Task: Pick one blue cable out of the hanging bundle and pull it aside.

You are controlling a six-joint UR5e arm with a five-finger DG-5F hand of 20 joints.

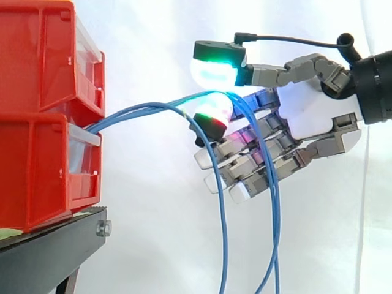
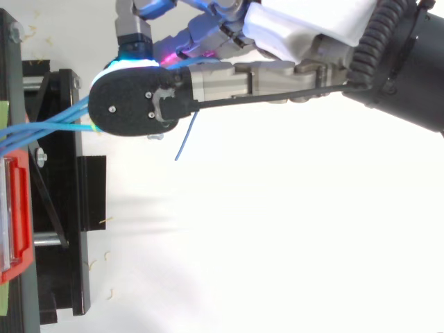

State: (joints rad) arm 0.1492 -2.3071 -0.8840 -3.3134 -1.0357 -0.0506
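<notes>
Apparently the robot hand has its grip: it pinches 1 blue cable between the thumb pad, glowing white and green, and a finger pad just below it, while the other fingers lie straight and slightly spread underneath. The cable runs from behind the 2 red bins on the black stand, arcs across to the pinch and then drops. The rest of the bundle passes just beside that pinch and hangs down across the straight fingers. That closeness looks like the main risk: a sideways pull could catch a neighbouring strand on those fingers and drag several along. The thin cable might also slip off the rounded pads, and a hard tug could shift the bins.
</notes>
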